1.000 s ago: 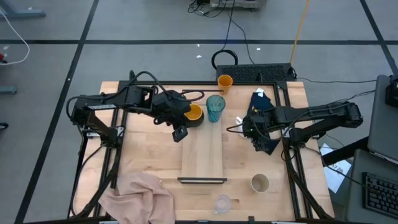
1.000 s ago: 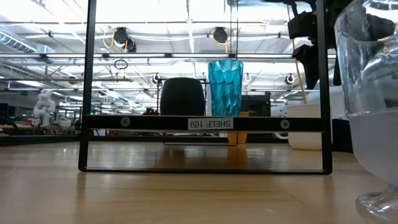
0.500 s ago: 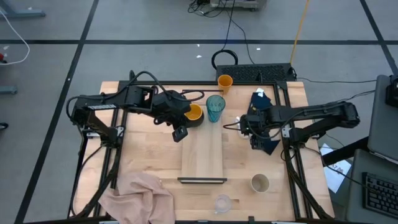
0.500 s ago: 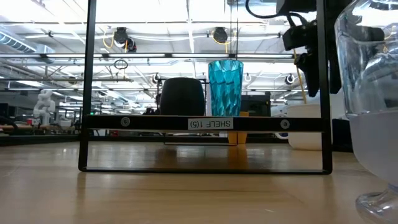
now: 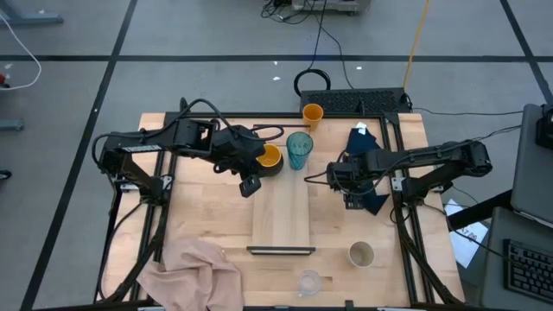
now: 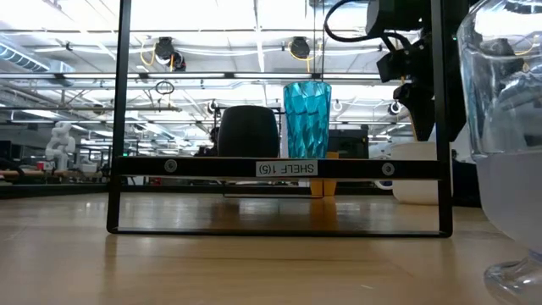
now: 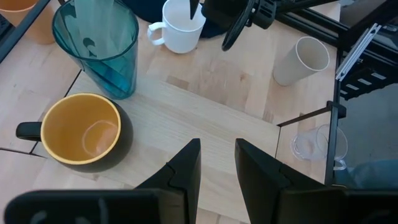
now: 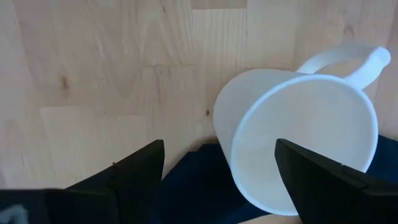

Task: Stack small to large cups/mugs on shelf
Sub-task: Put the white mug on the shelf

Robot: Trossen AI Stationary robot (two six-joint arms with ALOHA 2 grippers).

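Observation:
My right gripper [image 8: 217, 150] is open and hangs over the white handled mug [image 8: 298, 140], one finger to the left of it and the other over its open mouth. The mug stands right of the shelf [image 5: 282, 216] on a dark blue cloth [image 8: 193, 180]. The high view mostly hides it under that gripper [image 5: 349, 186]. The dark mug with orange inside [image 5: 270, 158] and the teal tumbler [image 5: 300, 149] stand at the shelf's far end. My left gripper [image 7: 217, 149], open by a narrow gap, hovers over the shelf near the dark mug [image 7: 78, 129]. The orange cup [image 5: 312, 113], beige cup [image 5: 361, 254] and clear glass [image 5: 309, 282] stand on the table.
A pink cloth [image 5: 194, 269] lies bunched at the table's near left corner. A black keyboard [image 5: 363, 102] and cables sit along the far edge. Dark frame posts [image 6: 123, 110] rise around the shelf. The near half of the shelf board is bare.
My right gripper has moved toward the table's left and dropped a little over the white mug, its fingers still apart. Left arm, cups and shelf have stayed where they were.

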